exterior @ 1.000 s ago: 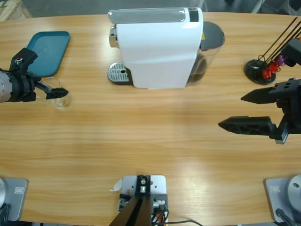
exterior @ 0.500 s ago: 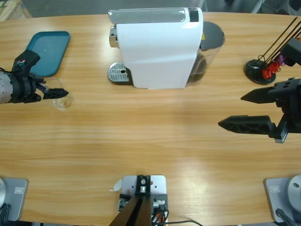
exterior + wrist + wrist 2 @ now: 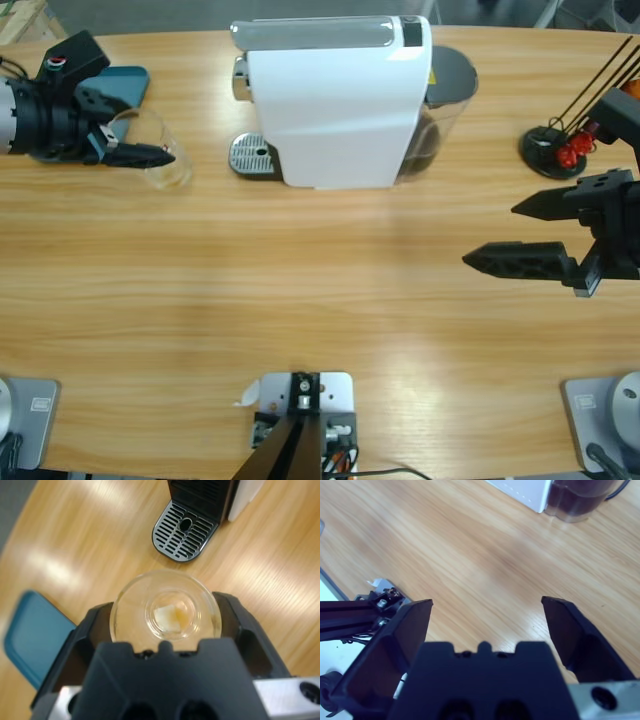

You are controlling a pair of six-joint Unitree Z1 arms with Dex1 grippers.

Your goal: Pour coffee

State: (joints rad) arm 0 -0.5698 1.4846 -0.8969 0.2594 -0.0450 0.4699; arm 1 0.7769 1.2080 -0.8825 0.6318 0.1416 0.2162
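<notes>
A small clear glass (image 3: 168,166) sits between the jaws of my left gripper (image 3: 150,155), which is shut on it, left of the white coffee machine (image 3: 330,110). In the left wrist view I look down into the glass (image 3: 165,611) held by the left gripper (image 3: 167,622); a small pale, amber-tinged object sits at its bottom. The machine's metal drip tray (image 3: 184,530) lies just beyond the glass. No coffee is in view. My right gripper (image 3: 492,234) hovers open at the right side of the table, and the right wrist view shows nothing between its jaws (image 3: 486,604).
A teal tray (image 3: 125,80) lies at the far left behind the left gripper. The drip tray (image 3: 252,155) juts from the machine's left end, and a dark water tank (image 3: 445,90) stands at its right. A black capsule stand (image 3: 556,150) is at the far right.
My left gripper has carried the glass up and to the right, from beside the teal tray toward the drip tray. The glass looks larger now. The right gripper has barely moved.
</notes>
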